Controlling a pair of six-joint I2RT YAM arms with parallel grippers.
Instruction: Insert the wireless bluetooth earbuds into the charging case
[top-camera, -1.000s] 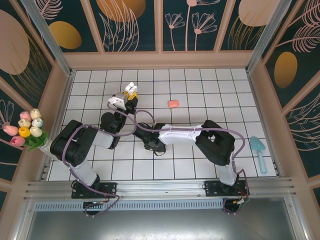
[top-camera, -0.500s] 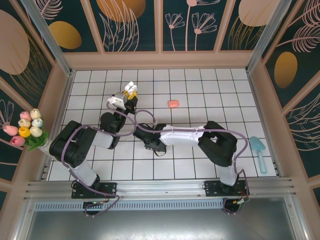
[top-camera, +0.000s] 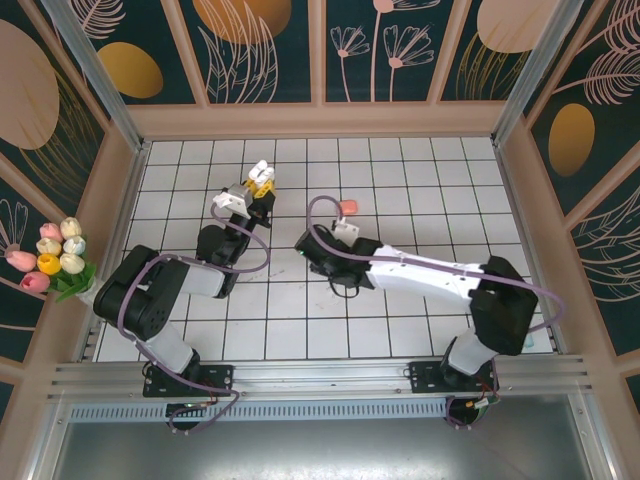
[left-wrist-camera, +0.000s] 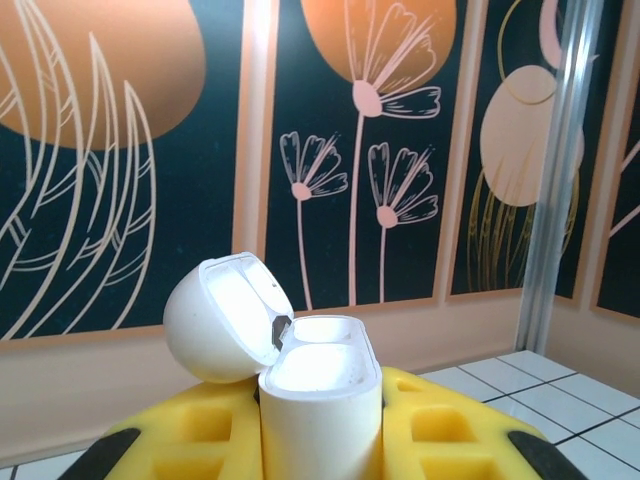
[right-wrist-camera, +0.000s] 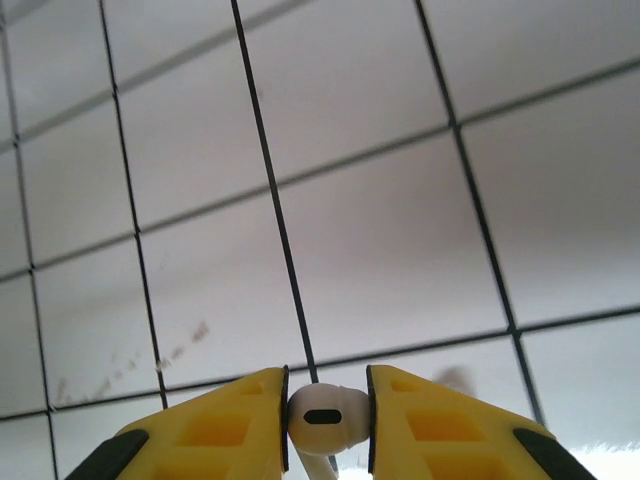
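Note:
My left gripper (left-wrist-camera: 320, 425) is shut on the white charging case (left-wrist-camera: 320, 400) and holds it upright between yellow fingers. The case's lid (left-wrist-camera: 215, 320) is swung open to the left and both wells look vacant. In the top view the case (top-camera: 262, 172) sits at the left gripper (top-camera: 258, 188) over the back-left tiles. My right gripper (right-wrist-camera: 327, 400) is shut on a white earbud (right-wrist-camera: 327, 418), its stem hanging below, above the tiled floor. The right arm's wrist (top-camera: 322, 252) hangs mid-floor, right of the case.
A small salmon-pink object (top-camera: 349, 206) lies on the tiles just behind the right wrist, partly crossed by a cable. A tulip bunch (top-camera: 55, 255) stands at the left wall. Patterned walls enclose the white tiled floor (top-camera: 420, 180).
The right arm has swung its elbow out to the right and carried its wrist toward the back, nearer the pink object. The left arm and case have stayed put.

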